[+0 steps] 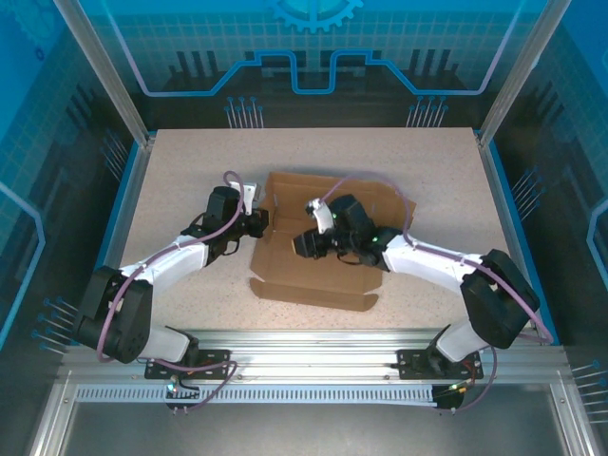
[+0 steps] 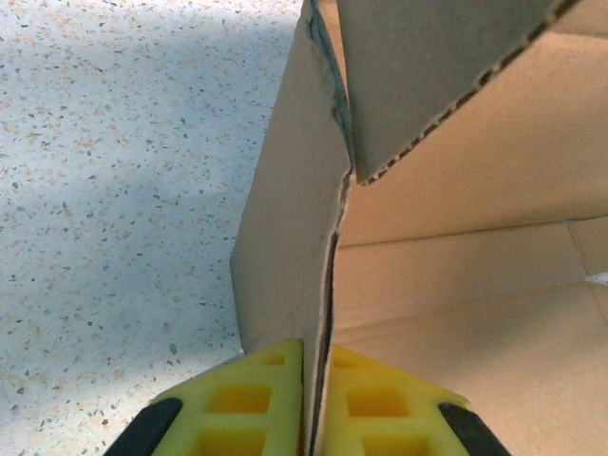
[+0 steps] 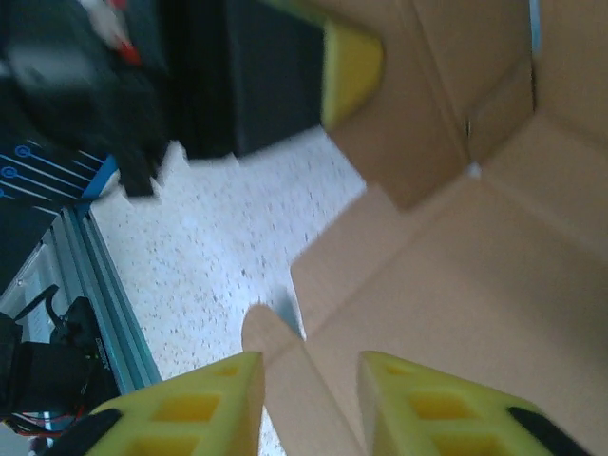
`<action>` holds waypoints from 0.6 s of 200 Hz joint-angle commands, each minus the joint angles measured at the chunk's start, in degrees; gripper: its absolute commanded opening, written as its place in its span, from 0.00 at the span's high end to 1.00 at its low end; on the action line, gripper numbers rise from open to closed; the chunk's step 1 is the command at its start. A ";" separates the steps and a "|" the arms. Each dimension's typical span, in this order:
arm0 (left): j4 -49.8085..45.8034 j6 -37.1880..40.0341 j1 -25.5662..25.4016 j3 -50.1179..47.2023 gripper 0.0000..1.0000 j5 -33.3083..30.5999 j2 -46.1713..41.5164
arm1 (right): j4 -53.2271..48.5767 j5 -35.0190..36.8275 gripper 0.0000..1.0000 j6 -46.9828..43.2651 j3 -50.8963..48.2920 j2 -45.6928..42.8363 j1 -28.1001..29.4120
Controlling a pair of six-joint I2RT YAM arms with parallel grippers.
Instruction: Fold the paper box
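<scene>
No lettering, number or brand mark can be read in any view; the one sign is a blue gear emblem [image 1: 314, 11] on the back panel [image 1: 399, 47] behind the bench [image 1: 190, 171], circuit-like lines beneath it; the paper box [image 1: 313, 280] is plain brown.

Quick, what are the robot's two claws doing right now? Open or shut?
Left gripper: shut, pinching an upright wall of the paper box.
Right gripper: open, gripping nothing, above the floor of the box.

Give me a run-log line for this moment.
paper box: partly folded | left gripper: shut on raised side wall | right gripper: open over it
</scene>
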 commanded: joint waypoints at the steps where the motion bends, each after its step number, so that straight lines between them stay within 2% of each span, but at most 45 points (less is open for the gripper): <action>1: -2.96 -0.55 -0.81 -1.49 0.90 -0.15 1.39 | -7.16 -1.81 0.60 -6.79 6.69 -0.54 -2.15; 34: -2.50 -0.35 -0.89 -1.73 0.90 -0.15 1.33 | -14.18 -0.74 0.44 -13.61 19.40 2.55 -3.50; 52: -2.48 -0.30 -0.87 -1.71 0.90 -0.07 1.25 | -18.50 -0.56 0.40 -15.95 27.36 6.44 -4.96; 103: -3.07 0.32 -0.93 -1.93 0.90 -0.17 0.55 | -22.27 -6.96 0.40 -12.73 44.27 18.68 -11.05; 120: -3.29 0.48 -0.98 -1.83 0.90 -0.39 0.46 | -24.93 -8.03 0.45 -11.48 49.57 22.96 -12.08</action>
